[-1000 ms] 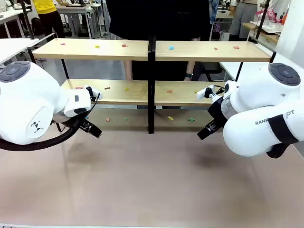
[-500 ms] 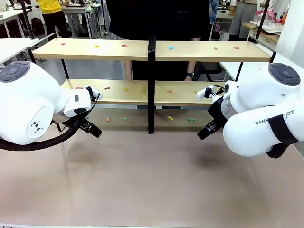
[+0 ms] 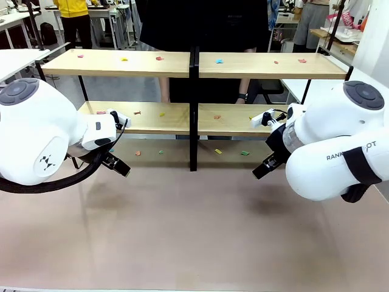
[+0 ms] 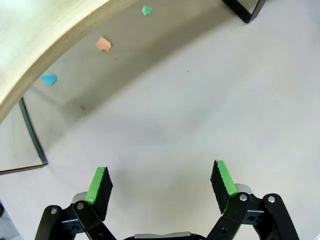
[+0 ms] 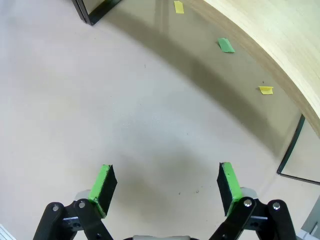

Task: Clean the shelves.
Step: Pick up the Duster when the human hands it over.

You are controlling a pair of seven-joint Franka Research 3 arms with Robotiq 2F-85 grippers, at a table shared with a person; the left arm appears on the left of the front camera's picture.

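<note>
Shelves (image 3: 97, 63) at far side of table (image 3: 194, 243), between the two arms and the person (image 3: 200, 24) standing behind. Long axis left to right across the front view, parallel to the table's far edge. Upright, both boards level, open face toward the robot, split midway by black centre post (image 3: 193, 109).

Progress, as judged: nothing visibly cleaned yet.
- Coloured scraps (image 3: 159, 58) scattered along upper board, both halves.
- More on lower board, both halves.
- A few more on the table beneath the lower board.
- No pile or collected scrap anywhere visible, so the whole job left to do.

Left tool (image 3: 117, 165) low over table, just in front of left half of lower board, angled down. Jaws wide apart, nothing between green pads (image 4: 100, 185). Left wrist view: orange, blue and green bits on table in the board's shadow, well ahead of the pads.

Right tool (image 3: 262, 168) mirrored before the right half. Jaws wide, empty. Right wrist view: two yellow bits and a green one on table under the board edge.

Likely nearest targets: the under-shelf bits. Small and flat, probably awkward to pinch off a flat surface.
</note>
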